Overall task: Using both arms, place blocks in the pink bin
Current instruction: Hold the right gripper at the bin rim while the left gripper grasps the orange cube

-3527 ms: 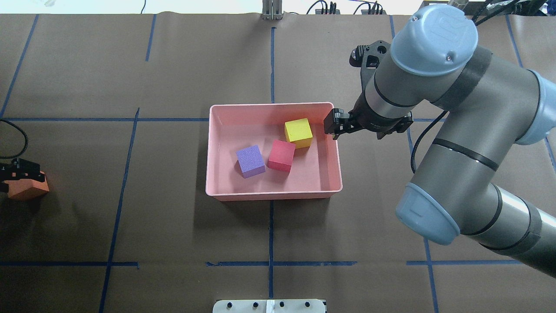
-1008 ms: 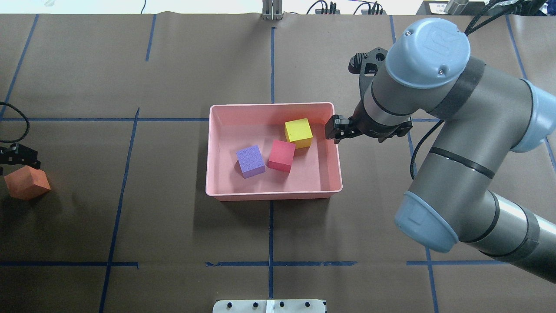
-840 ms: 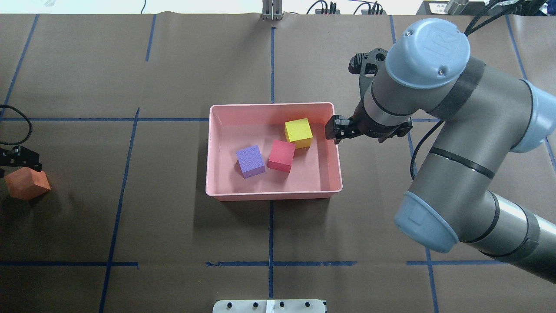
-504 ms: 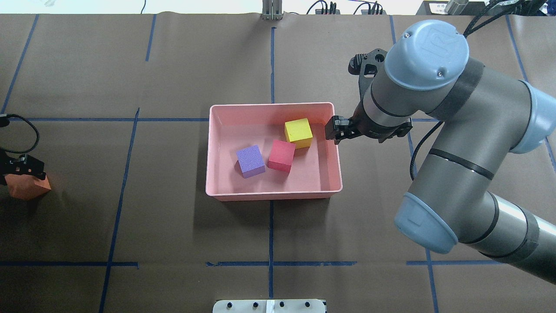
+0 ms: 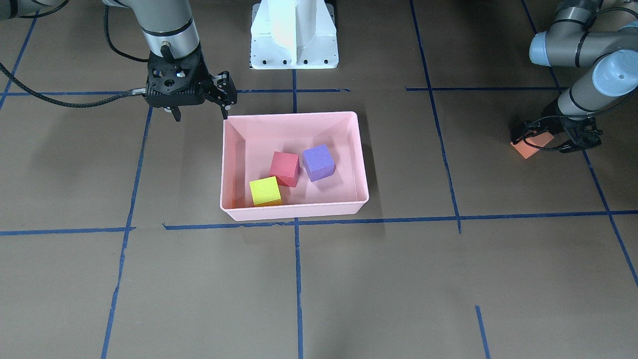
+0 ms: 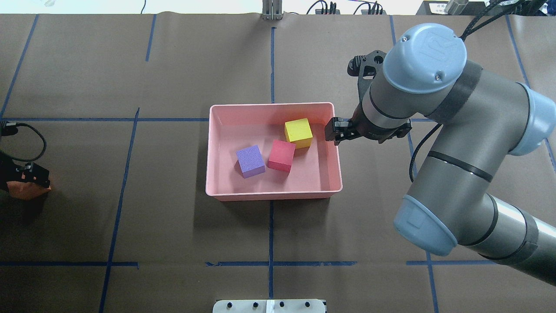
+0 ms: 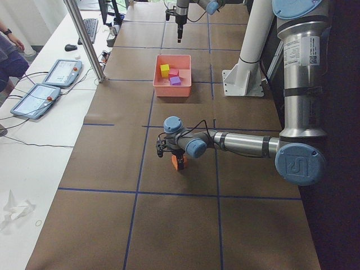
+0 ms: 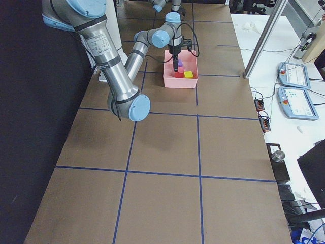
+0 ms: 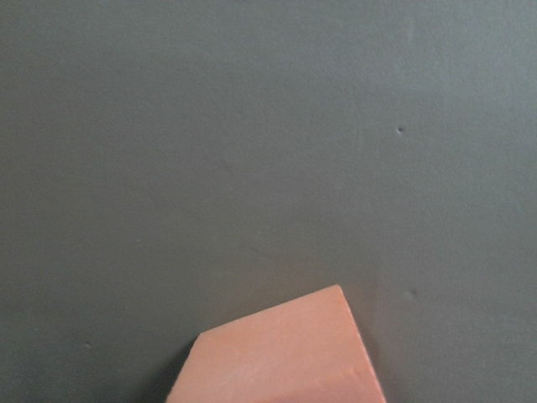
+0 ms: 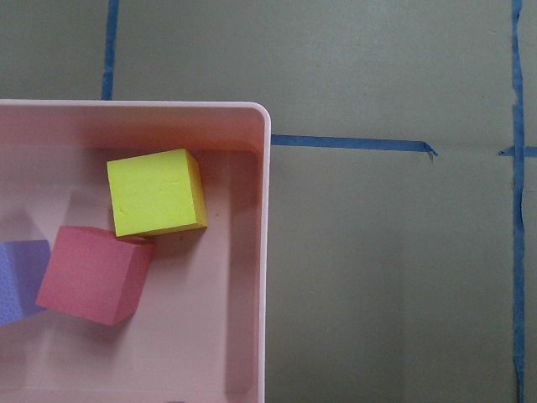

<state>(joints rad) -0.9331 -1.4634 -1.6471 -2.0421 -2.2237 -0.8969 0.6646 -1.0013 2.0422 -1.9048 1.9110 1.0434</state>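
The pink bin [image 6: 273, 196] stands mid-table and holds the yellow-green block [image 6: 298, 131], the red block [image 6: 281, 155] and the purple block [image 6: 250, 161]. They also show in the right wrist view: yellow-green [image 10: 157, 193], red [image 10: 92, 273]. My right gripper [image 5: 202, 112] is open and empty above the bin's right rim, one fingertip [image 6: 333, 130] over the bin's edge. The orange block [image 6: 25, 191] lies on the table at the far left. My left gripper [image 5: 553, 138] is low over it and looks open; the block [image 9: 277, 353] fills the bottom of the left wrist view.
The white pedestal base [image 5: 294, 35] stands on the robot's side of the bin. Blue tape lines cross the brown table cover. A metal pole [image 7: 84, 39] and tablets [image 7: 62, 72] stand beside the table on the operators' side.
The left gripper, already over the orange block a second ago, has come a little lower and now covers most of it. The right arm has barely shifted.
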